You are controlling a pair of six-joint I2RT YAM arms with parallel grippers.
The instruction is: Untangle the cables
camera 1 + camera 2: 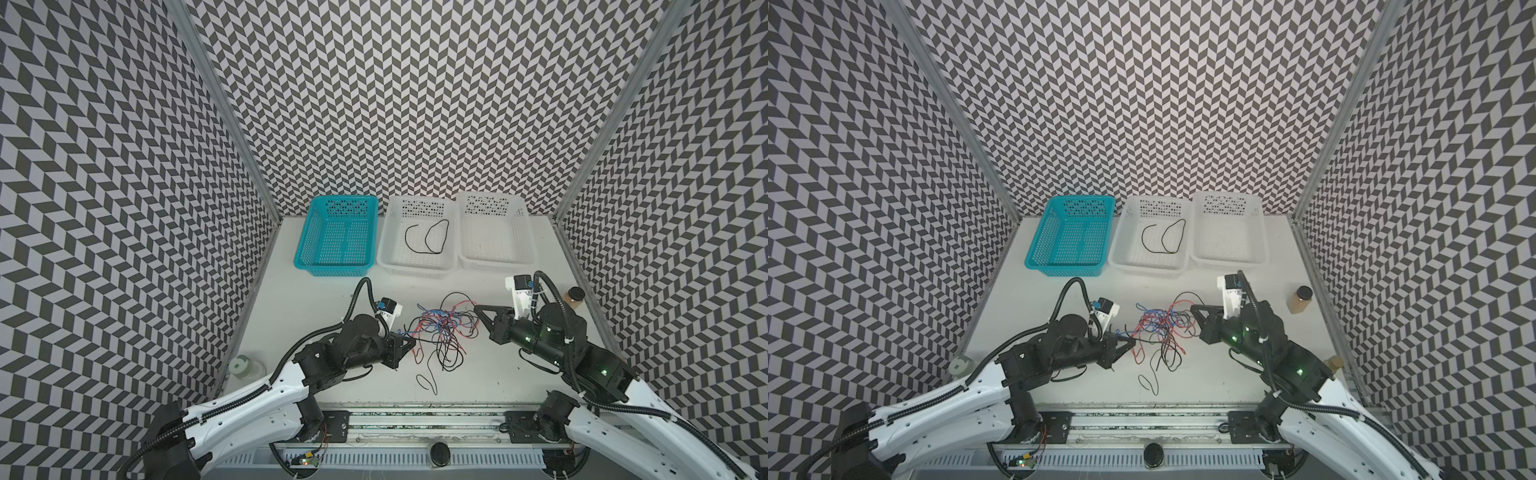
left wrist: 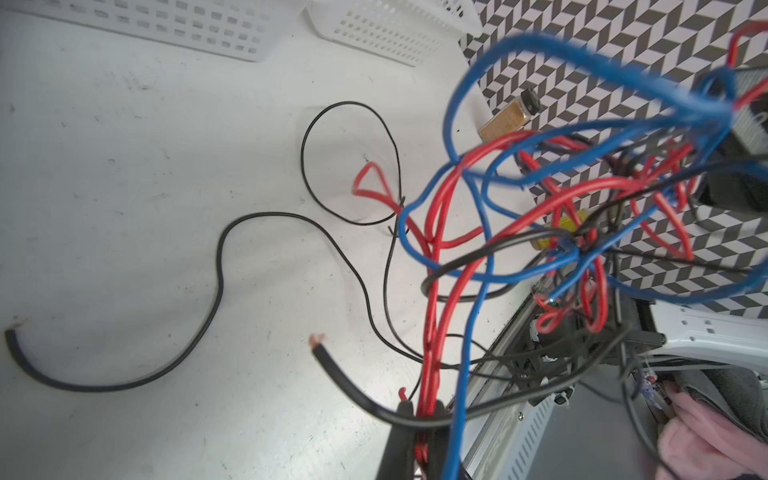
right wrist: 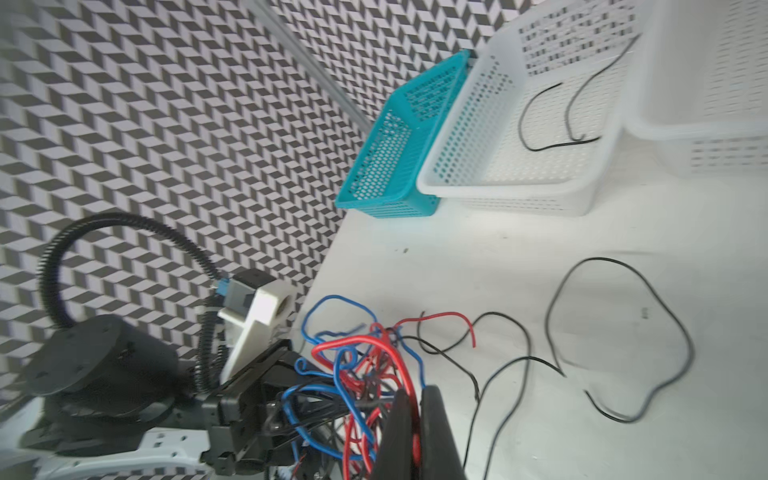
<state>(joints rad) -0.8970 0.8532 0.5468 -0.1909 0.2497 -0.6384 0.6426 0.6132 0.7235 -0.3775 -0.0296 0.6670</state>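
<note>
The cables [image 1: 444, 328] form a tangle of red, blue and black wires at mid-table, strung between my two grippers in both top views, with black ends trailing on the white table [image 1: 311, 299]. My left gripper [image 1: 411, 341] is at the tangle's left side. In the left wrist view the left gripper [image 2: 424, 409] is shut on red cable strands [image 2: 432, 332]. My right gripper [image 1: 477, 308] is at the tangle's right side. The right wrist view has this gripper [image 3: 415, 395] shut on a red cable [image 3: 399, 361]. One black cable [image 1: 428, 237] lies in the middle white basket [image 1: 415, 270].
A teal basket [image 1: 332, 270] and a second white basket [image 1: 494, 264] flank the middle one along the back. A brown spice jar [image 1: 574, 297] stands at the right edge and a clear lidded jar [image 1: 243, 368] at the left. A black loop [image 1: 428, 382] lies near the front edge.
</note>
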